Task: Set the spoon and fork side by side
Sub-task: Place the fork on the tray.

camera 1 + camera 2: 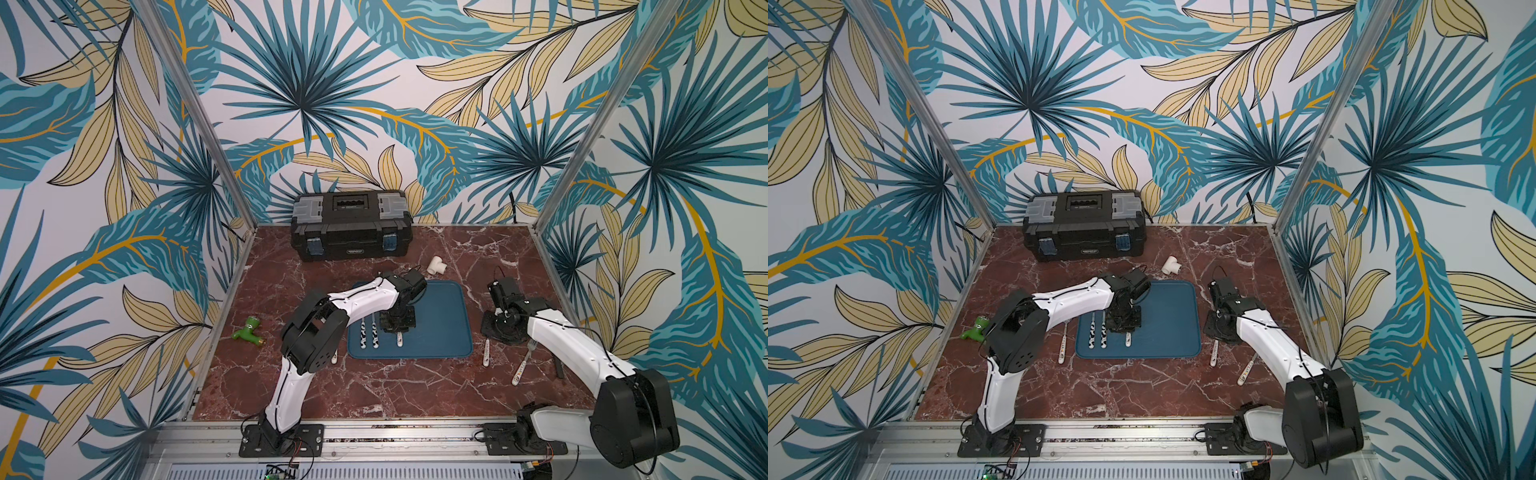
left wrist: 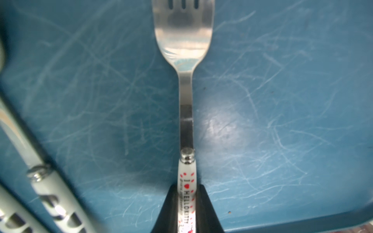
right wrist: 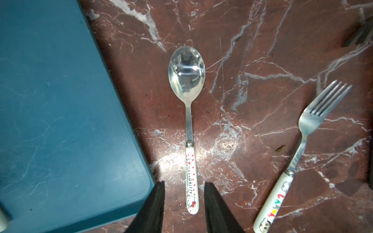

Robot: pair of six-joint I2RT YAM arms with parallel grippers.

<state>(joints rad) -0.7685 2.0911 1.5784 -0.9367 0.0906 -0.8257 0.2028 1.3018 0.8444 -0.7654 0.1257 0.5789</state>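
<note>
1. Since the fork [image 2: 185, 60] and the spoon [image 3: 187, 76] wear the same red-dotted white handle, I take them for the pair to be matched. They lie well apart: the fork is over the blue tray [image 2: 282, 100], and the spoon is on the marble table [image 3: 262, 40], just beside the tray's edge.
2. The left gripper [image 2: 186, 193] is pinched narrow on the fork's handle, close behind the metal collar, with the tines pointing away from it. That hold leaves the head free and the fork straight for laying down. Whether it rests on the tray or hangs just above it, I cannot tell.
3. The right gripper [image 3: 184, 183] stands partly open, one jaw on each side of the spoon's handle, gripping nothing. It looks lined up for a pinch there.
4. The spoon lies bowl up, roughly along the tray's edge, so I judge it needs only a lift and a sideways carry to land next to the fork.
5. Farther out, a second fork [image 3: 302, 145] with a colourful handle lies askew near the spoon. Two cow-patterned utensils [image 1: 369, 334] lie together on the tray beside the left gripper, and a toolbox [image 1: 351, 224] sits at the back.
</note>
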